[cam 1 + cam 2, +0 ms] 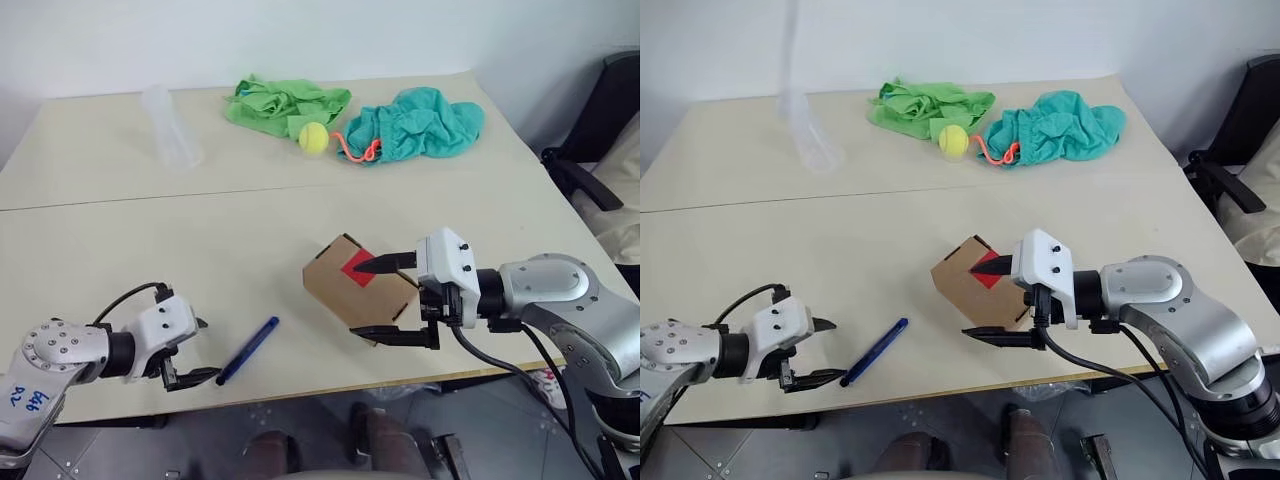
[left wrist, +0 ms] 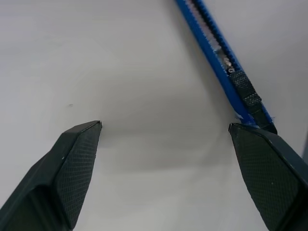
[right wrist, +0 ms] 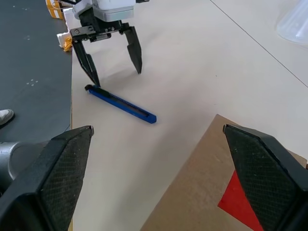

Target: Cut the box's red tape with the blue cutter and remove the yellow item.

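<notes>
Your left hand (image 1: 200, 352) stood wide open and empty at the near end of the slim blue pen-like cutter (image 1: 247, 350), which lay flat on the pale desk (image 1: 200, 250); one finger seemed to touch its dark tip, though you could not be sure. Your right hand (image 1: 392, 300) was also spread wide, straddling the small brown cardboard box (image 1: 345, 290) near the desk's front edge, gripping nothing. The bright red square of tape (image 1: 358, 267) sat on the box's upper face.
</notes>
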Controlling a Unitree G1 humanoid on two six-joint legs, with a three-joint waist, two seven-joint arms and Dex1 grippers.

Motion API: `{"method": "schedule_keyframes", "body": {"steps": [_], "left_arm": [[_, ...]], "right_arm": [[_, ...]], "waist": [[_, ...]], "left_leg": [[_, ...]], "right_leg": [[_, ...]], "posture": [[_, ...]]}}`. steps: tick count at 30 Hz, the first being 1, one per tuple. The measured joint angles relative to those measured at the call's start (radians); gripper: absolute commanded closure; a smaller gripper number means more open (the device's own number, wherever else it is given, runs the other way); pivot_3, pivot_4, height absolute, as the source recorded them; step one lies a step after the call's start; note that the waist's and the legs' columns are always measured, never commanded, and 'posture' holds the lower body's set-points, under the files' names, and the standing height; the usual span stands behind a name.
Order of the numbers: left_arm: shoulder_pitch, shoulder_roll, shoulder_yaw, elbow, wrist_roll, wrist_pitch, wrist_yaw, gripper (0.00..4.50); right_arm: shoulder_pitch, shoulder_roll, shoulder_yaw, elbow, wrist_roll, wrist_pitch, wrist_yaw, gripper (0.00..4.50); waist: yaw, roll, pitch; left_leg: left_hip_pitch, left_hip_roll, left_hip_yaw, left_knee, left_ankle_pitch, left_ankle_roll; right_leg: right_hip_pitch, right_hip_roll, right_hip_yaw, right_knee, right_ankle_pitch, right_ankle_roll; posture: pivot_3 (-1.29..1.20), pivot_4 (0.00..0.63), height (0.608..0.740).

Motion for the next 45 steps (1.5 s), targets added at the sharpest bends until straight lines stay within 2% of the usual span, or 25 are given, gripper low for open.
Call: {"method": "schedule_keyframes", "body": {"steps": [14,20,29,34,41,45], "left_arm": [[-0.046,-0.054,-0.091,-0.092,-0.013,0.072,0.014,0.02],[-0.110,-0.127,-0.183,-0.094,0.002,0.065,0.056,0.02],[-0.193,-0.230,-0.294,-0.087,0.029,0.058,0.109,0.02],[-0.226,-0.232,-0.275,-0.076,-0.010,0.091,0.095,0.02],[-0.361,-0.240,-0.148,0.029,-0.115,0.111,0.062,0.02],[-0.409,-0.253,-0.176,0.114,-0.067,0.051,0.085,0.02]], "right_arm": [[0.001,0.009,0.000,-0.002,0.012,0.000,-0.001,0.00],[0.002,0.009,0.000,-0.004,0.013,0.003,-0.015,0.00],[0.006,0.008,0.000,-0.007,0.022,0.018,-0.028,0.00],[0.009,0.008,0.000,-0.007,0.022,0.021,-0.029,0.00],[0.022,0.006,-0.001,-0.008,0.022,0.021,-0.030,0.00],[0.025,0.005,-0.002,-0.014,0.023,0.021,-0.035,0.00]], "waist": [[0.005,0.002,-0.001],[0.026,0.005,-0.003],[0.027,0.005,-0.003],[0.024,0.004,-0.003],[0.021,0.003,-0.002],[0.021,0.003,-0.002]], "left_leg": [[0.000,-0.001,0.000,0.001,0.000,0.001],[0.001,-0.002,-0.001,0.003,0.000,0.002],[0.000,-0.003,-0.001,0.004,0.000,0.005],[0.000,-0.002,-0.001,0.004,0.000,0.004],[-0.001,-0.002,-0.001,0.004,0.000,0.004],[-0.001,-0.003,-0.001,0.003,0.000,0.004]], "right_leg": [[0.001,-0.001,0.000,0.000,0.000,0.000],[0.002,-0.002,0.001,0.000,0.000,0.001],[0.003,-0.003,0.001,0.000,0.002,0.003],[0.003,-0.002,0.001,0.000,0.002,0.003],[0.002,0.000,0.000,0.000,0.002,0.003],[0.003,0.000,0.000,0.000,0.002,0.003]], "posture": [[0.00,0.150,0.740],[0.00,0.150,0.740],[0.00,0.150,0.740],[0.00,0.150,0.740],[0.00,0.150,0.740],[0.00,0.150,0.740]]}}
